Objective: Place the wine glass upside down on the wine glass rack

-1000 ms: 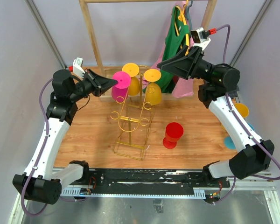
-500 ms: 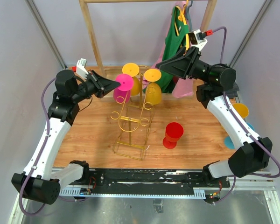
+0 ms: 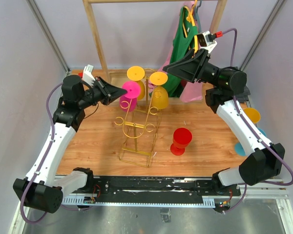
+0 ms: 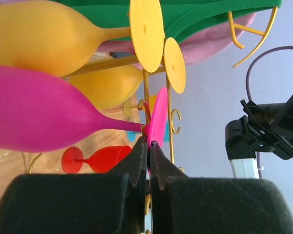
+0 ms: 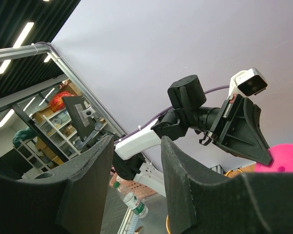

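Observation:
The gold wire rack [image 3: 136, 127] stands mid-table with two yellow glasses [image 3: 160, 99] hanging upside down on it. My left gripper [image 3: 121, 91] is shut on the rim of the foot of a pink wine glass [image 3: 128, 103], which it holds foot-up against the rack's left arm. In the left wrist view my gripper [image 4: 149, 144] pinches the pink foot [image 4: 158, 117]; the stem lies beside a gold hook [image 4: 145, 105], and I cannot tell if it is seated. My right gripper [image 3: 170, 69] is open and empty by the right yellow glass's foot. It also shows in the right wrist view [image 5: 134, 161].
A red glass [image 3: 180, 140] stands upright right of the rack. Yellow [image 3: 253, 115] and blue [image 3: 240, 148] glasses sit at the table's right edge, behind the right arm. A wooden clothes rail frame [image 3: 95, 39] with green [image 3: 183, 44] and pink [image 3: 193, 90] garments stands at the back.
My left gripper has carried the pink glass right and slightly nearer, up against the rack. The right arm shifted slightly a second ago and has stayed still since.

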Robot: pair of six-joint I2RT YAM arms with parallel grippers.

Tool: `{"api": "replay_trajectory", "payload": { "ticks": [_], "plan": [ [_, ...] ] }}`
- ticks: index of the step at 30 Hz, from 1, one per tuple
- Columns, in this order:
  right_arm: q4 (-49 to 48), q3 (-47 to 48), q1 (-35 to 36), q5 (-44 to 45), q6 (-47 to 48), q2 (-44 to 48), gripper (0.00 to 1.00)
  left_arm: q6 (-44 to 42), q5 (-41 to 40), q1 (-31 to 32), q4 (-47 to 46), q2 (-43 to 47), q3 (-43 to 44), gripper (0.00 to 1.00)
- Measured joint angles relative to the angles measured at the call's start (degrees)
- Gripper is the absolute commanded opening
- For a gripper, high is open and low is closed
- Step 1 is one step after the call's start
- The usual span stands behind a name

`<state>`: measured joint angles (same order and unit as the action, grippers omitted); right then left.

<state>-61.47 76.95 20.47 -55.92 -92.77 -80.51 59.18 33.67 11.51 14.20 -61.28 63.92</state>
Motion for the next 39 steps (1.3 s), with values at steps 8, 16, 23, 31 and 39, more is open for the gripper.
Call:
{"api": "replay_trajectory", "payload": {
  "ticks": [8, 16, 23, 31, 39],
  "plan": [
    [0.1, -0.1, 0.0, 0.0, 0.0, 0.0, 0.48, -0.2, 0.0, 0.0, -0.3, 0.0, -0.1, 0.24],
    [14.8, -3.3, 0.0, -1.5, 9.6, 4.5, 0.51, -0.4, 0.4, 0.2, -0.3, 0.4, -0.7, 0.36],
    [49.8, -2.9, 0.0, -1.0, 35.1, 15.0, 0.52, -1.3, 0.5, 0.2, 0.3, 1.0, -0.7, 0.45],
    [82.9, -1.3, 0.0, 5.4, 56.7, 21.8, 0.52, -3.7, -0.2, 0.3, 4.4, 1.8, 1.8, 0.53],
    [107.3, -1.3, 0.0, 17.9, 70.2, 24.1, 0.50, -6.8, -2.4, 0.3, 8.7, 3.6, 6.9, 0.54]
  ]
}}
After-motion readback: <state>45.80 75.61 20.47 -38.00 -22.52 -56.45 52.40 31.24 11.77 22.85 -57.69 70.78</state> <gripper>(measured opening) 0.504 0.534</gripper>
